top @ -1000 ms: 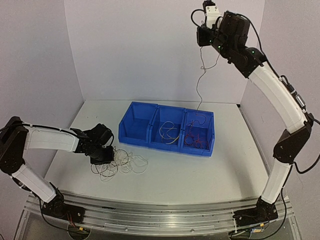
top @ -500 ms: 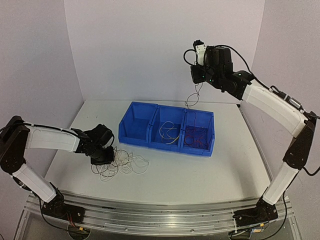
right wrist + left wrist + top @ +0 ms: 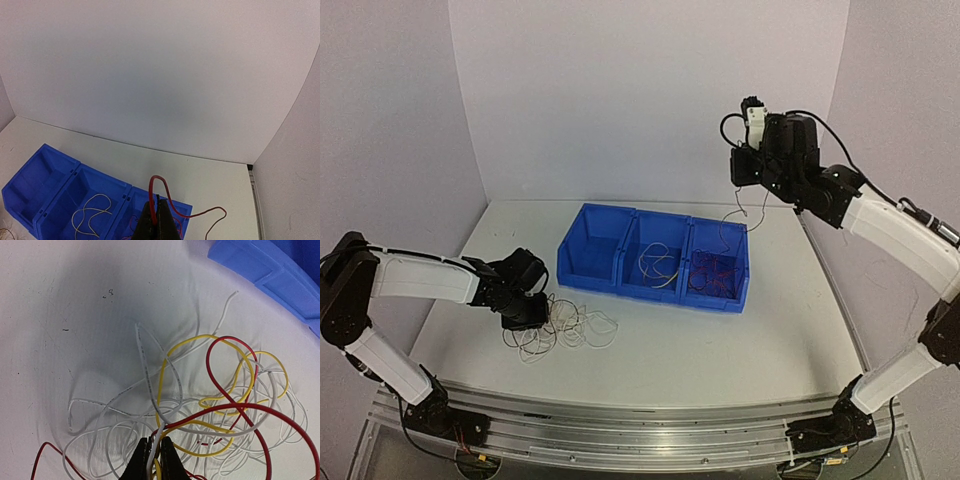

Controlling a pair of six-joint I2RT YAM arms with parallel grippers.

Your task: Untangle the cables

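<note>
Cable tangle [image 3: 570, 328] lies on the table [image 3: 720, 350] beside the blue bin [image 3: 620, 283]; one red cable [image 3: 161, 186] is being sorted.
The right gripper [image 3: 159, 212] pinches that red cable above the bin's right compartment, where other red ones lie. The likely next move is to lower and release it there. The left gripper [image 3: 155, 450] is clamped on a white cable [image 3: 145, 370] in the tangle.

Right arm [image 3: 895, 235] lowered, red cable [image 3: 151, 189] slack (draping into bin [image 3: 720, 296])

At bottom centre, the right gripper [image 3: 156, 215] pinches a red cable [image 3: 161, 181] looping rightward; blue bins [image 3: 31, 184] sit lower left.
</note>
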